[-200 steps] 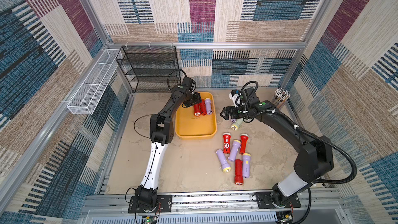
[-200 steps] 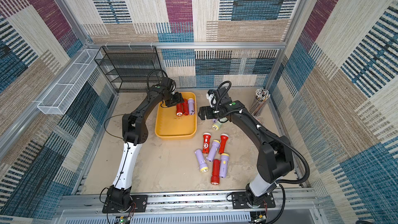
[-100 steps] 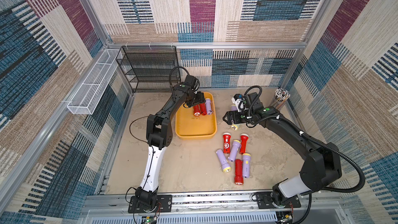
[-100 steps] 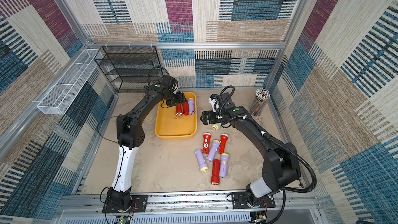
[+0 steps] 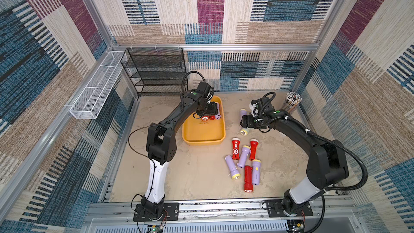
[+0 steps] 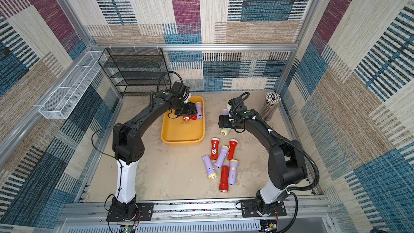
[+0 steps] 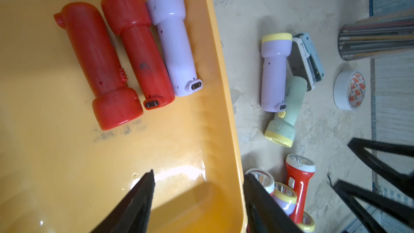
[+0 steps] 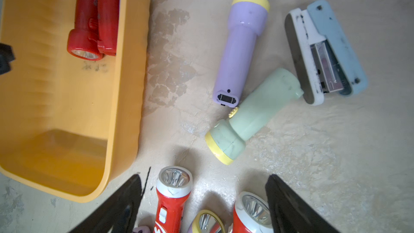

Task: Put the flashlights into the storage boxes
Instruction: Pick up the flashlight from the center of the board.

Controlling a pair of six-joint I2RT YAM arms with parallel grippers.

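In both top views the right gripper [image 5: 244, 123] hangs above the pale green flashlight [image 5: 244, 132], right of the yellow tray [image 5: 202, 140] and nearer it than the left gripper [image 7: 199, 175], which its wrist view shows wide and empty over the tray; the right wrist view shows wide empty jaws, the flashlight slanting ahead.

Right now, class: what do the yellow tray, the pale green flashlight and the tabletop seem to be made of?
Yellow tray: glossy moulded plastic, going by its glare streaks and rounded rim. Pale green flashlight: likely satin plastic; soft, even sheen. Tabletop: matte, mottled beige, like concrete or stone; possibly printed.
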